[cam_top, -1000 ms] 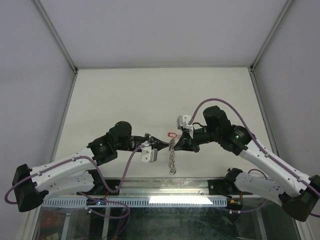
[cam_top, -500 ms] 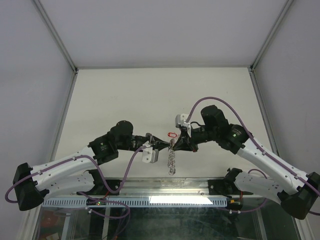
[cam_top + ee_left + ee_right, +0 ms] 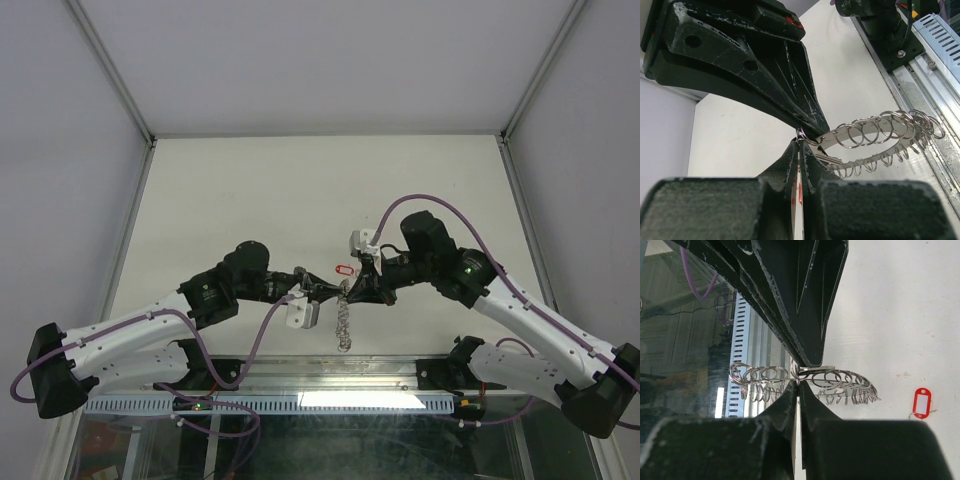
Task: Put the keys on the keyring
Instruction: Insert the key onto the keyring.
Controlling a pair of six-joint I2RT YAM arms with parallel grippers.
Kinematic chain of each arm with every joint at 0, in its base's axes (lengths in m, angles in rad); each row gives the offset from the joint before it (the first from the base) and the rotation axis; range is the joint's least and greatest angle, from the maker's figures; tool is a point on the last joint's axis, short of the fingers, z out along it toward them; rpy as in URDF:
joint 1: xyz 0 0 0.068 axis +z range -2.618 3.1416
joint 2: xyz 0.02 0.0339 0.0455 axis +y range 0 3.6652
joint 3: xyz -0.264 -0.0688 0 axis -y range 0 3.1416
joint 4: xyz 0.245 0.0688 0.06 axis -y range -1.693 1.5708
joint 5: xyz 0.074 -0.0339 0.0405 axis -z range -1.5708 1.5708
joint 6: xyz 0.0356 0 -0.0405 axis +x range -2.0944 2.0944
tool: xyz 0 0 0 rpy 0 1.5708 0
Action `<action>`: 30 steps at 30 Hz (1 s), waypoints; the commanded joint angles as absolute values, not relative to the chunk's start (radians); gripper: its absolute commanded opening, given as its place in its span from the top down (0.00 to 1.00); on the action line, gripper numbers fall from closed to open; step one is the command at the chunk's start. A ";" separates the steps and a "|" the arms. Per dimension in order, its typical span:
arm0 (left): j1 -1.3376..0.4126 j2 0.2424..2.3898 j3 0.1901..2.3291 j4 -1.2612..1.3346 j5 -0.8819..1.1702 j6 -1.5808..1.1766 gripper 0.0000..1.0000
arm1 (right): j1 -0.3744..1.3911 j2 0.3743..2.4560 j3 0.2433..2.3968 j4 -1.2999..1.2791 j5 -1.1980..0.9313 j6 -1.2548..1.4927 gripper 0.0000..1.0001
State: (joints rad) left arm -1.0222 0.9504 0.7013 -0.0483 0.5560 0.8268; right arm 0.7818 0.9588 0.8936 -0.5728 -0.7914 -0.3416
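The right gripper is clenched on the flat band of the keyring, which hangs edge-on. From 9 o'clock the left gripper meets it, pinched on a thin metal part. A loose red-tagged key lies on the table at the ring's 12 o'clock.

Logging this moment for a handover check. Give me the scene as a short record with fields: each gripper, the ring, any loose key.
left gripper: shut on a thin metal part at the keyring
right gripper: shut on the flat grey metal keyring with wire loops, held off the table
tips: meeting at the keyring's rim
loose key: red oblong plastic tag with pale window, lying on the white table
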 commanded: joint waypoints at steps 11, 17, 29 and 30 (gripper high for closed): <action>-1.042 0.962 0.756 -0.088 0.594 0.868 1.00 | 0.783 0.906 0.968 -0.552 -0.745 -0.357 1.00; -1.043 0.961 0.759 -0.104 0.581 0.877 1.00 | 0.783 0.888 0.970 -0.573 -0.722 -0.370 1.00; -1.045 0.963 0.768 -0.124 0.555 0.890 1.00 | 0.782 0.858 0.972 -0.622 -0.704 -0.397 1.00; -1.045 0.963 0.770 -0.125 0.553 0.892 1.00 | 0.783 0.859 0.971 -0.626 -0.706 -0.401 1.00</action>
State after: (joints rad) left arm -1.0355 0.9623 0.7273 -0.1123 0.5499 0.8654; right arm 0.7834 0.8841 0.9108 -0.6395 -0.7105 -0.3759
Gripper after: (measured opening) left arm 0.003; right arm 0.012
